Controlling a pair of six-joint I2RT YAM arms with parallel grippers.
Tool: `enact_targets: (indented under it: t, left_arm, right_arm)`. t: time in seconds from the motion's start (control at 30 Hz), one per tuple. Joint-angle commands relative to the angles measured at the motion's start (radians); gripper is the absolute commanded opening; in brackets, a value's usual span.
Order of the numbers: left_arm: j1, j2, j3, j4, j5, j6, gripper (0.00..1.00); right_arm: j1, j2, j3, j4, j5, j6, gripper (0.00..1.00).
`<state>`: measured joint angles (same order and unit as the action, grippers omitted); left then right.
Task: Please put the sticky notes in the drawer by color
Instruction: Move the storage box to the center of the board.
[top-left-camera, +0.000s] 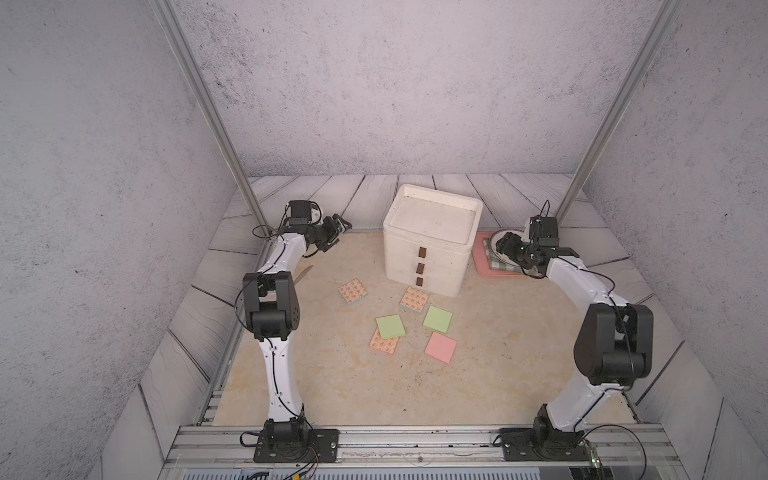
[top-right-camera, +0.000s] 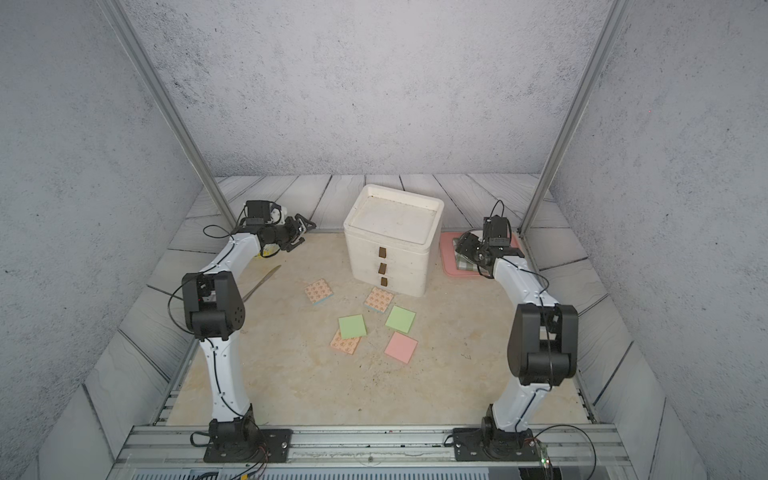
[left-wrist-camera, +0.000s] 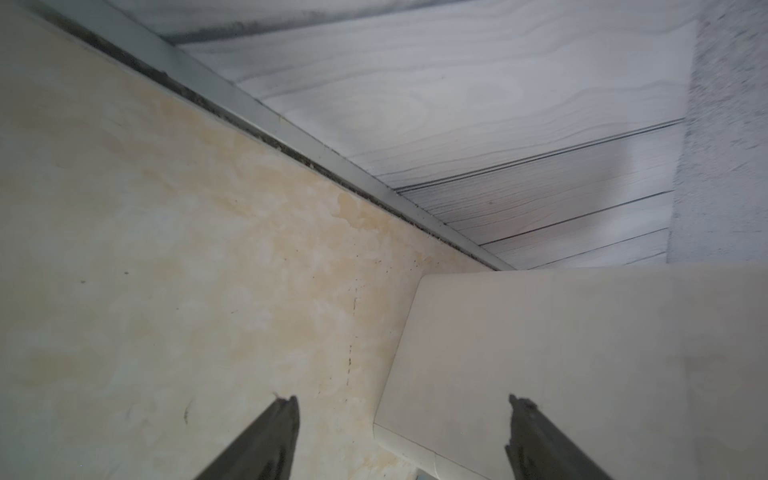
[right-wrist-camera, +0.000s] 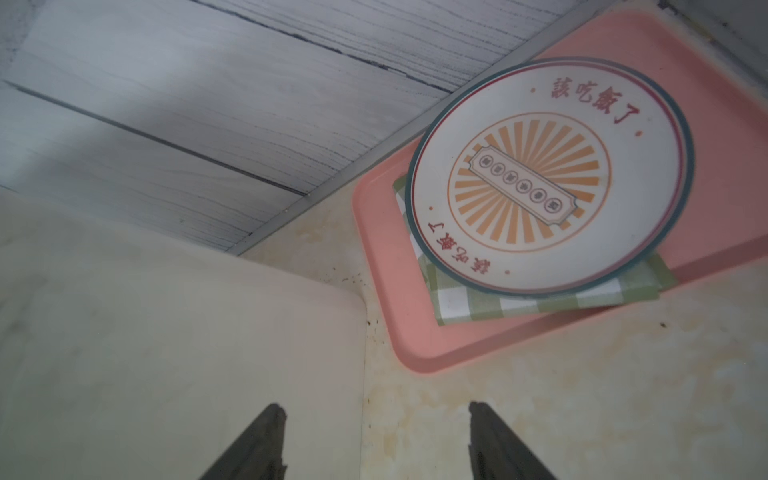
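Nothing sorted yet. Six sticky notes (top-left-camera: 437, 319) lie loose on table (top-left-camera: 332, 374) before drawer (top-left-camera: 399, 257), its three fronts shut (one orange pad (top-left-camera: 381, 347) half under green pad (top-left-camera: 390, 326)). Left gripper (left-wrist-camera: 403, 401), right gripper (right-wrist-camera: 377, 408) flank drawer, jaws apart, empty. Left to do: open, sort by color, close.

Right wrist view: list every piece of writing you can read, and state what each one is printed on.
"該吃飯了": red characters along one rim of the round white plate with the orange sunburst.
"該吃飯了": the same words on the plate's opposite rim, facing the other way.
Six circled characters in the plate's central banner: too small to read.
Flat pink plastic tray and white plastic drawer chest: no writing visible.
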<state>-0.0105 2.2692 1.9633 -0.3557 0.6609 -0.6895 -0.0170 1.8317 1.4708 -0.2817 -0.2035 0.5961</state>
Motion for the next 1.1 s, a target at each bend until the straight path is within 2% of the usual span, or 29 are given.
enact_targets:
  t: [0.0, 0.23, 0.37, 0.47, 0.57, 0.6, 0.73, 0.9, 1.07]
  left_arm:
    - [-0.046, 0.032, 0.083, -0.010, 0.048, -0.020, 0.83]
    - [-0.149, 0.191, 0.263, -0.039, 0.074, -0.028, 0.82]
    - [-0.191, 0.224, 0.300, 0.003, 0.071, -0.056, 0.82]
    - [-0.205, 0.274, 0.324, 0.004, 0.075, -0.069, 0.82]
    - [-0.216, 0.264, 0.310, -0.005, 0.085, -0.064, 0.81]
    - [-0.220, 0.252, 0.291, -0.004, 0.083, -0.055, 0.81]
    - [-0.232, 0.153, 0.148, 0.037, 0.075, -0.043, 0.81]
    - [-0.241, -0.036, -0.155, 0.198, 0.068, -0.082, 0.81]
    - [-0.267, -0.174, -0.339, 0.257, 0.050, -0.089, 0.81]
  right_arm:
    - [-0.013, 0.154, 0.154, -0.045, -0.131, 0.060, 0.68]
    - [-0.015, 0.334, 0.344, -0.041, -0.160, 0.111, 0.65]
    - [-0.009, 0.421, 0.444, -0.015, -0.218, 0.175, 0.61]
    - [-0.002, 0.513, 0.577, -0.056, -0.250, 0.190, 0.57]
    - [0.002, 0.595, 0.695, -0.074, -0.319, 0.216, 0.35]
    - [0.003, 0.617, 0.733, -0.088, -0.344, 0.226, 0.29]
    - [0.018, 0.658, 0.785, -0.105, -0.395, 0.233, 0.24]
    - [0.040, 0.668, 0.767, -0.092, -0.423, 0.220, 0.24]
    - [0.051, 0.710, 0.815, -0.131, -0.472, 0.215, 0.23]
